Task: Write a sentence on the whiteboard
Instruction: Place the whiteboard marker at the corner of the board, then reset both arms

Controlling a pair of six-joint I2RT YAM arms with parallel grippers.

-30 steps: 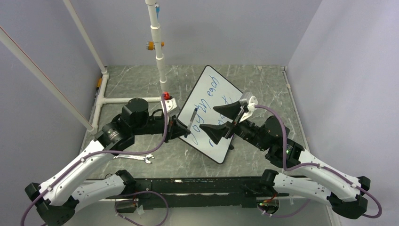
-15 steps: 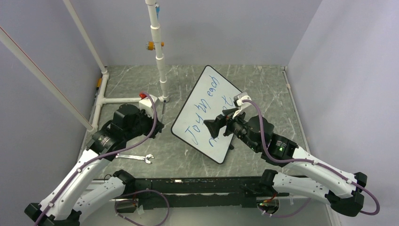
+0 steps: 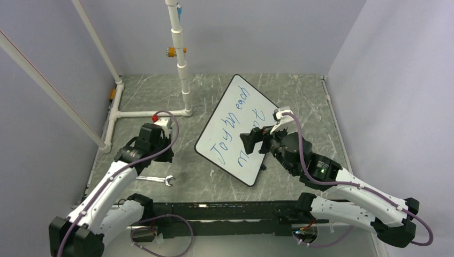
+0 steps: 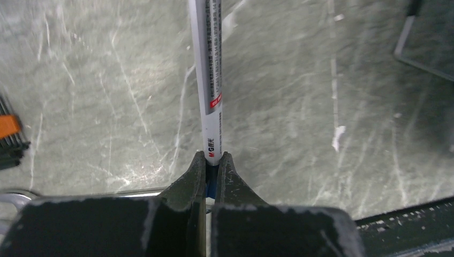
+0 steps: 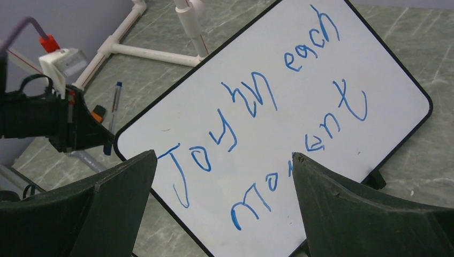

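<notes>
Now L fingers (image 4: pixel 195 179) clamp marker (image 4: pixel 206 64); R fingers (image 5: pixel 115 193) wide apart, empty, prob. hovering over whiteboard (image 5: pixel 292 112).

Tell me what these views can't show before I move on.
- Marker: left wrist view, far end cut off by the top edge.
- Left gripper, shut on it: top view, jaws hidden under its own wrist.
- Sentence: top view, second line partly covered by the open right gripper.
- Whiteboard: right wrist view, nearest corner lost behind that gripper and the bottom edge.

Grey marbled table (image 3: pixel 305 96) with whiteboard (image 3: pixel 235 110), wrench (image 3: pixel 155 179)
</notes>
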